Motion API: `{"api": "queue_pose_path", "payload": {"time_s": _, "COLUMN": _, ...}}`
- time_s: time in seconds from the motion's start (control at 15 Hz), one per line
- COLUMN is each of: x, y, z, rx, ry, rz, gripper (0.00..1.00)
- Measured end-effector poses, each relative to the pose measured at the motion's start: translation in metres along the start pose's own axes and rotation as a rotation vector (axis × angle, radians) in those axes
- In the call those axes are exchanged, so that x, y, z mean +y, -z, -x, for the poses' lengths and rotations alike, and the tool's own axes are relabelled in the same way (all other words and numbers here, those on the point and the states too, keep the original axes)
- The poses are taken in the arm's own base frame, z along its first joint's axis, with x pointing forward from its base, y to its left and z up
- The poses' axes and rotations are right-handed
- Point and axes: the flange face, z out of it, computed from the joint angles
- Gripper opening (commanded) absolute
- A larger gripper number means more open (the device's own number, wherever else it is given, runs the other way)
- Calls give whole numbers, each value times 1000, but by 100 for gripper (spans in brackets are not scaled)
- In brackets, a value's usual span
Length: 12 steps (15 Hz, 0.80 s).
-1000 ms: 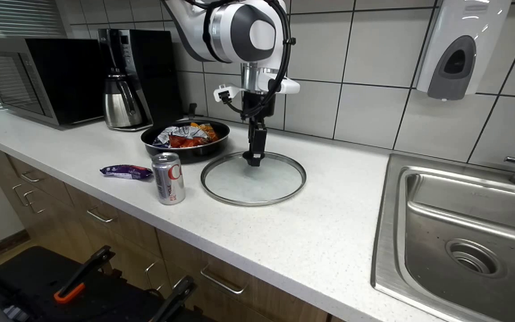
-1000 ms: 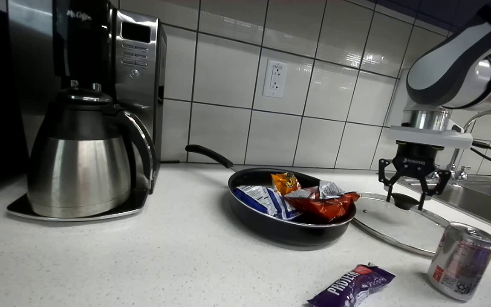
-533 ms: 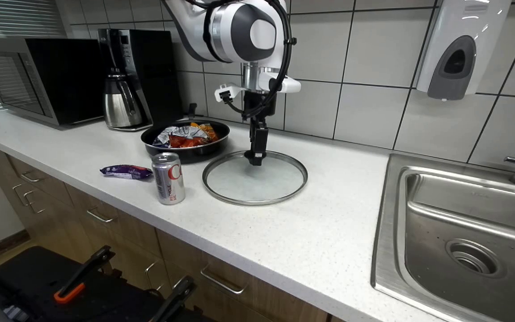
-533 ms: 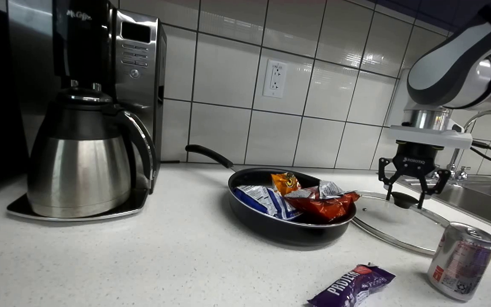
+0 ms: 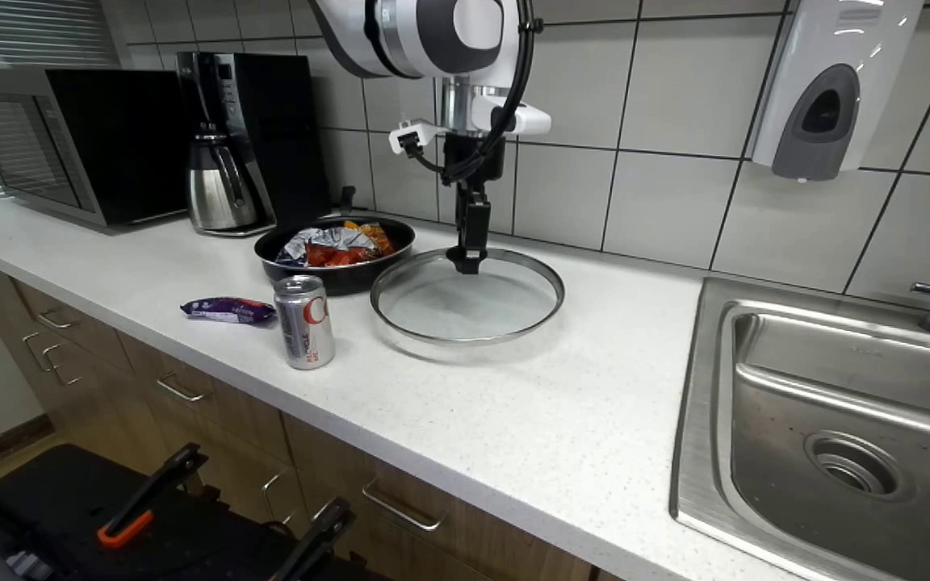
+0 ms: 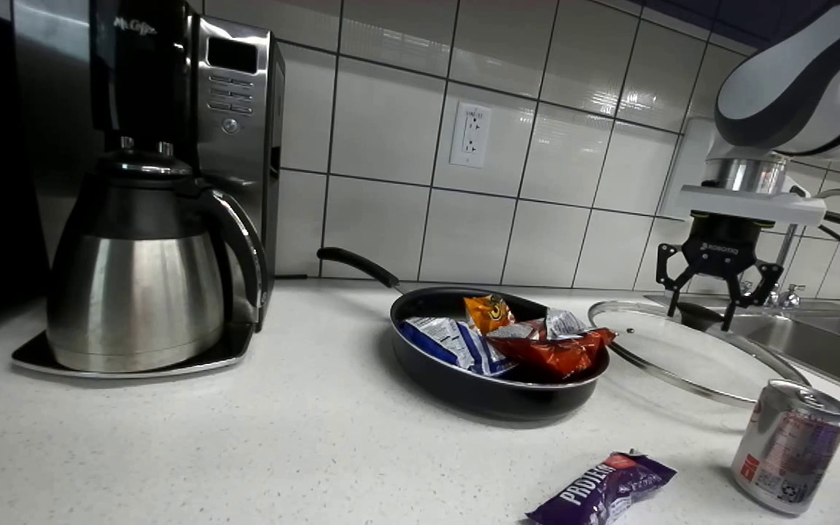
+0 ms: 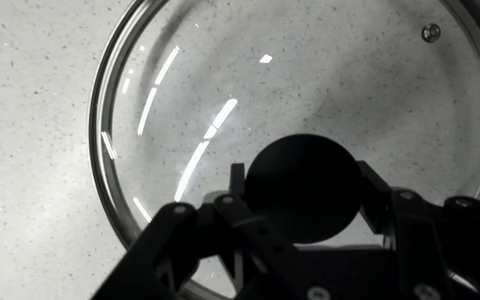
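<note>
Lid (image 5: 473, 311): a round, clear lid with a metal rim is held a little above the worktop (image 5: 586, 420), beside the pan (image 6: 489, 401); below its near edge a faint curved shadow is cast in an exterior view.
Jaws: the lid's round black knob (image 7: 304, 191) is pinched between them, and in the wrist view it is seen to be touched on both sides.
Robot arm (image 6: 792, 95): it is reached out over the lid, with the jaws pointed down.
Pan contents: a blue bag (image 6: 438, 343), an orange bag (image 6: 489, 315) and a red bag (image 6: 551, 356) are heaped together inside the rim.
Pan handle (image 6: 358, 264): black and curved, it is turned toward the tiled wall (image 5: 667, 89).
Drink can (image 5: 304, 323): silver with red and dark print, it is stood upright on the worktop, near the lid.
Purple packet (image 6: 602, 490): it is laid flat on the worktop near the can, with a gap left between the two in an exterior view.
Coffee maker (image 6: 234, 171): it is set near the wall, with a metal jug (image 6: 135, 292) seated on its base.
Sink (image 5: 697, 452): it is let into the worktop, and the lid is held between it and the pan.
</note>
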Motion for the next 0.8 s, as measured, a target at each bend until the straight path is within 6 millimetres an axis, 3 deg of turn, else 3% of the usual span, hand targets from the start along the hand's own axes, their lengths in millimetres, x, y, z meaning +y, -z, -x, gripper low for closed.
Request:
{"api": "queue_pose_path", "payload": {"time_s": 0.47, "x": 3, "y": 25, "z": 12, "rx": -45, "ry": 114, "rz": 23, "gripper": 39}}
{"api": "queue_pose_path", "payload": {"time_s": 0.8, "x": -17, "y": 47, "z": 32, "rx": -58, "ry": 202, "rz": 54, "gripper": 39}}
